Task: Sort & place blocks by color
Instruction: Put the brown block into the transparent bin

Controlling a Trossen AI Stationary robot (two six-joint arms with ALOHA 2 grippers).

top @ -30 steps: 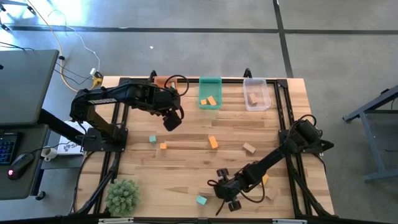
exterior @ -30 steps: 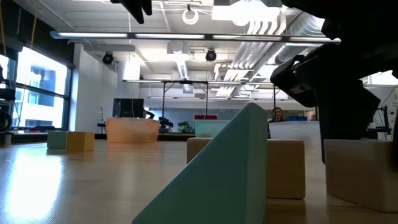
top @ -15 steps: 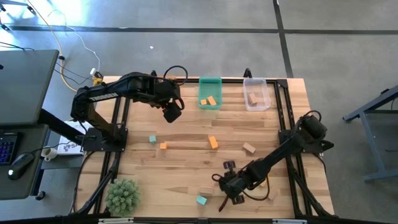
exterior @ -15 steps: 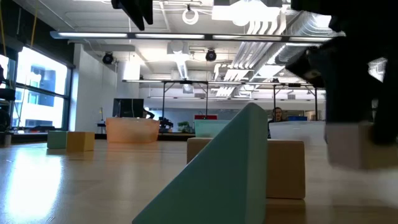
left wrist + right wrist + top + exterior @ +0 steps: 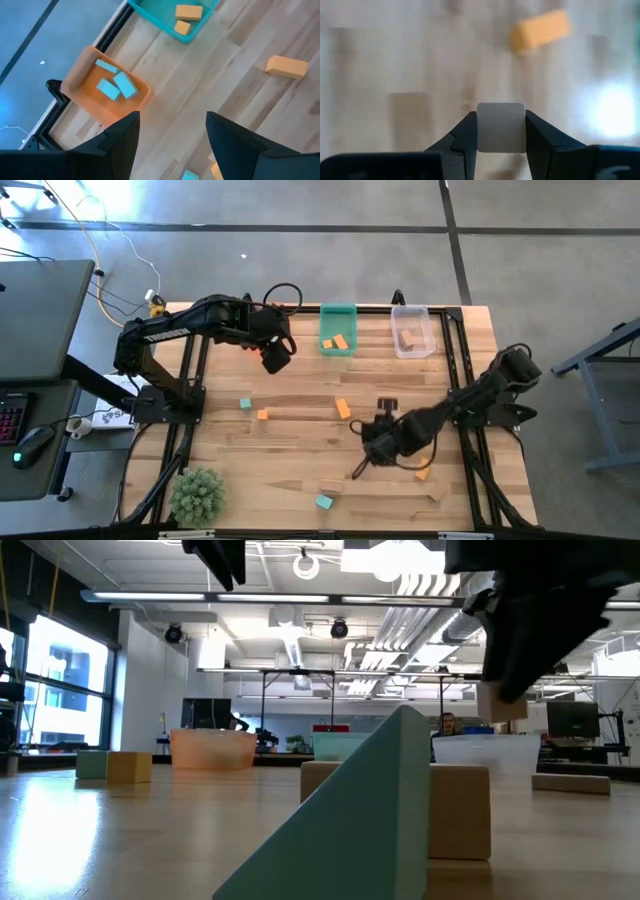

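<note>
We see a plain wood block pinched between the closed fingers of the right gripper, above the table's centre, toward four o'clock. The left gripper hangs open at eleven o'clock, empty. Its wrist view alone shows teal blocks inside the orange bin (hidden from above). A second ago the right gripper sat lower, near six o'clock.
</note>
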